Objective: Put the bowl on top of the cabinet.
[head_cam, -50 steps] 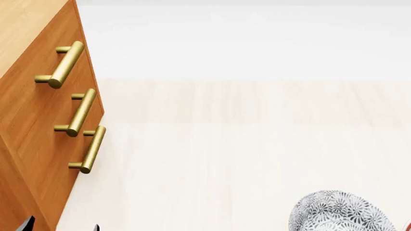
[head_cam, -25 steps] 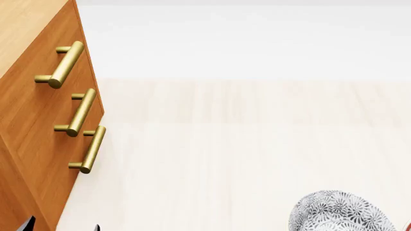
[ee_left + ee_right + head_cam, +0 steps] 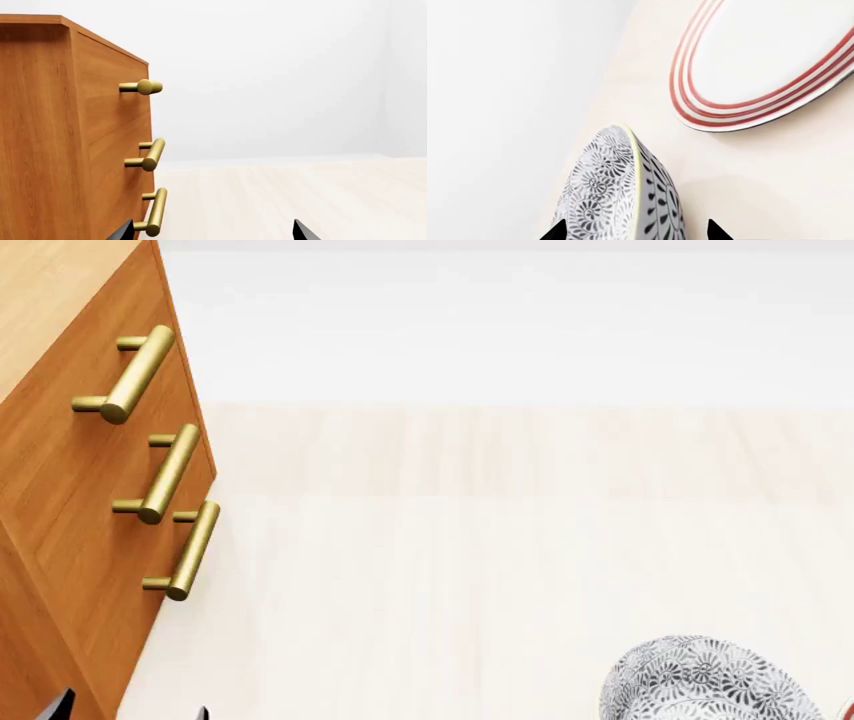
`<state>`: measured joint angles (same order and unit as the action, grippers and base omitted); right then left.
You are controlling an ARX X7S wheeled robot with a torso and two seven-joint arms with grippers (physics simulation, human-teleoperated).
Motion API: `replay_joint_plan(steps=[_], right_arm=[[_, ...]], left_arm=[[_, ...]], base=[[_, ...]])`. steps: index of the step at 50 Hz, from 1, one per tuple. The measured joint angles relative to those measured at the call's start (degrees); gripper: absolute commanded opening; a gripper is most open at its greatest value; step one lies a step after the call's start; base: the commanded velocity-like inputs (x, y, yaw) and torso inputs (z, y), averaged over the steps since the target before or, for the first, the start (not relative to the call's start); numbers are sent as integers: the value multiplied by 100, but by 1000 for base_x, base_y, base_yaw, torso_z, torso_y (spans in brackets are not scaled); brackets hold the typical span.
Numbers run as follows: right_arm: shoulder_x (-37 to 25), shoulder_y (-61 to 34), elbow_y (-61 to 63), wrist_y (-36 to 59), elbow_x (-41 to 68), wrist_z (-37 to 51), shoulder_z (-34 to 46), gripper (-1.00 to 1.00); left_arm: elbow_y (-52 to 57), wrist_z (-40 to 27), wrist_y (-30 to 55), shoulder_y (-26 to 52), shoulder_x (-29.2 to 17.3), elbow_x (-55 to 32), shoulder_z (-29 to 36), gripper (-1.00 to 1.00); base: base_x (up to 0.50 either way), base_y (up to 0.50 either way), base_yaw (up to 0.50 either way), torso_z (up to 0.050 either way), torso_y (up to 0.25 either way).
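cabinet (image 3: 60, 135): orange-brown, upright on bench (image 3: 280, 200) | three brass handles (image 3: 150, 155) on front | left hand (image 3: 210, 234): two dark fingertips apart, empty

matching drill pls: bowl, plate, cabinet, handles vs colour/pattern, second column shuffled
Things:
1. bowl
2. plate
3. cabinet
4. handles

Looks:
A. brass bars
B. white with red rings
C. orange-brown wood
D. grey-black floral pattern

Pairs: 1-D, 2-B, 3-C, 4-A
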<state>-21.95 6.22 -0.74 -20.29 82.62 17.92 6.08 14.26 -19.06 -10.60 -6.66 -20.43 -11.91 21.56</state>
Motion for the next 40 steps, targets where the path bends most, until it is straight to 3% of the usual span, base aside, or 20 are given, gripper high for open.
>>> replay_joint_plan(steps=[25, 26, 40], right_arm=[[-89, -335, -397, 358, 156, -96, 177, 100], [-90, -340, -404, 363, 159, -98, 179, -100], [-84, -324, -431, 347, 250, -64, 195, -100]], left_arm=[[-6, -27, -7, 19, -25, -9, 38, 100], [-5, -29, -7, 19, -26, -9, 39, 100], [-7, -44, -20, 23, -39, -17, 58, 100]], base=[[0, 0, 0, 0, 0], [0, 0, 0, 0, 0], [0, 0, 0, 0, 0]])
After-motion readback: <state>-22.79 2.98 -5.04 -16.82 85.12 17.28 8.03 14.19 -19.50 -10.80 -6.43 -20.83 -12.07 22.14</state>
